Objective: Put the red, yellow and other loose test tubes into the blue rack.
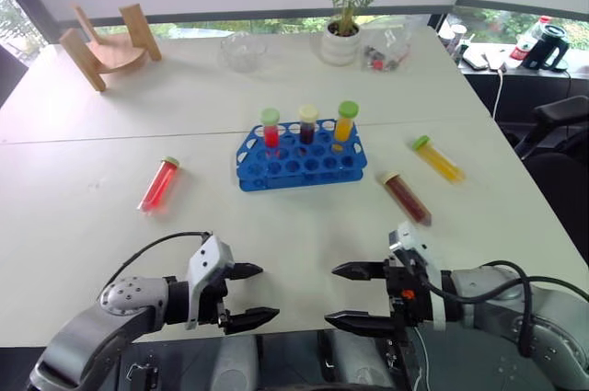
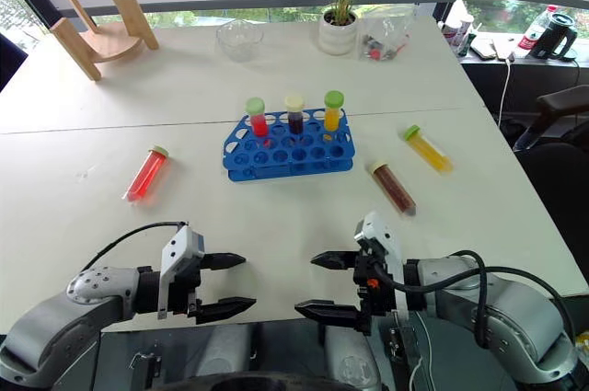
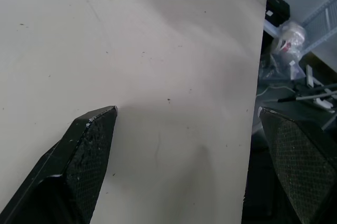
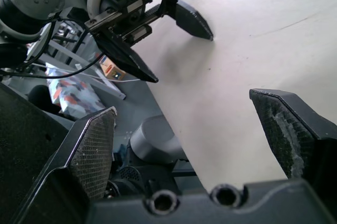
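Head camera: blue plastic tube rack [image 1: 302, 158] sits mid-bench on the white bench [image 1: 184, 97], with three capped tubes standing upright in its far row: a red-liquid tube with green cap [image 1: 271, 130], a dark-liquid tube with cream cap [image 1: 307, 124], an orange-liquid tube with green cap [image 1: 345, 122]. Three loose tubes lie flat on the bench: a red tube with green cap [image 1: 158, 184] well to the rack's left, a yellow tube with green cap [image 1: 437, 158] to the rack's right, and a dark brown tube with cream cap [image 1: 406, 196] just nearer than the yellow one. Left gripper [image 1: 248, 295] and right gripper [image 1: 354, 295] hover at the near bench edge, tips facing each other, both with jaws spread wide and empty, well apart from every tube. Far side of the bench: wooden stand [image 1: 109, 44], clear glass bowl [image 1: 243, 51], potted green plant in white pot [image 1: 342, 5]. Left wrist view: the left gripper's black fingers [image 3: 87, 153] are wide apart over bare bench surface at its edge, nothing between them. Right wrist view: the right gripper's fingers [image 4: 92, 145] are spread wide, and the left gripper [image 4: 168, 45] is opposite, also spread, over the bench edge.
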Controlling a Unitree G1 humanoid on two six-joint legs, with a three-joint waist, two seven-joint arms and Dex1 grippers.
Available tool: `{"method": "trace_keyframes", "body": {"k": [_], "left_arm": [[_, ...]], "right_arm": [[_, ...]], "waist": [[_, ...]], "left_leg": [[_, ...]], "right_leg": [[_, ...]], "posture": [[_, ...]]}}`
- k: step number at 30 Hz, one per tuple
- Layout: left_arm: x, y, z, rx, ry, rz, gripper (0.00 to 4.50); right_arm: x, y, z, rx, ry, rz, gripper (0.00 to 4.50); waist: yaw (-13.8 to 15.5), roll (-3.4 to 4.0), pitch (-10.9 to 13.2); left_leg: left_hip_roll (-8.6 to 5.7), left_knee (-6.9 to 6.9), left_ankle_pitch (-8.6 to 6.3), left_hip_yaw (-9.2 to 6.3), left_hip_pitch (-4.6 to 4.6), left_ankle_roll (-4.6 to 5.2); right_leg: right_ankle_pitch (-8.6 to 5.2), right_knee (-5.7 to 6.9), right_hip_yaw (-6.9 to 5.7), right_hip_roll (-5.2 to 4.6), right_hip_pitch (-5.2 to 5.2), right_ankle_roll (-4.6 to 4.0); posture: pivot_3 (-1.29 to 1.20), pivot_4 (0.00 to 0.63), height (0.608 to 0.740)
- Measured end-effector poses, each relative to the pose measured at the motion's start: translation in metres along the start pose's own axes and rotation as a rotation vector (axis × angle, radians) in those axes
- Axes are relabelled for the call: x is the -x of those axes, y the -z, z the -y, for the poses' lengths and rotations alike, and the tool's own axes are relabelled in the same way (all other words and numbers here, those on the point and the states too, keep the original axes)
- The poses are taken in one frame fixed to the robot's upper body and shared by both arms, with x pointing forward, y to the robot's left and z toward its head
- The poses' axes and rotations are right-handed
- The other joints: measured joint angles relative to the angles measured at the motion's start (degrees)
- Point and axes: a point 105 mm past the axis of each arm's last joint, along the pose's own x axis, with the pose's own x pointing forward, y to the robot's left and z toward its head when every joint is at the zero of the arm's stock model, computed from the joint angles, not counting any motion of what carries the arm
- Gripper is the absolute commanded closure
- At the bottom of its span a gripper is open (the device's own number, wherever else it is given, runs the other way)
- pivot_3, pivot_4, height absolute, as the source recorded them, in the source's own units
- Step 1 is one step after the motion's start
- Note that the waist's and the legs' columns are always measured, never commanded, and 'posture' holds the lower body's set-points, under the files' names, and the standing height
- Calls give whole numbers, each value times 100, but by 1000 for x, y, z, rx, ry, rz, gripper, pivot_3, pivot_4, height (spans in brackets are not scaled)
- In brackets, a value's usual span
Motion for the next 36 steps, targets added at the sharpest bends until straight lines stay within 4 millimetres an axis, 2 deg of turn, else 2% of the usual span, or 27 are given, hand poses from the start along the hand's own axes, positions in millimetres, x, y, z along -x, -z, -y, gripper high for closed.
{"method": "trace_keyframes", "body": {"k": [15,29,31,34,36], "left_arm": [[5,-3,-6,31,-67,25,73],[-2,-9,-13,-8,-75,27,73],[0,-13,-20,-25,-85,9,73],[11,-24,-31,-73,-79,-50,73],[23,-54,-37,-164,-72,-47,73]], "right_arm": [[-5,-9,7,37,7,-10,0],[5,-12,21,44,50,-28,0],[16,-30,26,87,81,-24,0],[47,-78,41,171,166,7,0],[86,-123,60,239,311,42,0]], "waist": [[9,0,0],[10,2,1],[6,2,2],[-12,3,18],[12,6,23]], "left_leg": [[0,1,0,0,-1,0],[-2,5,0,2,-2,-1],[-2,10,1,2,-2,-2],[-2,13,2,4,-2,-4],[-2,6,4,5,-7,-5]], "right_leg": [[1,0,0,-1,0,0],[1,0,0,-2,1,0],[2,1,1,-2,1,-2],[8,2,1,-1,-3,-10],[9,0,-1,-3,-8,-14]], "posture": [[0,150,740],[0,150,740],[0,150,740],[0,150,740],[0,150,740]]}}
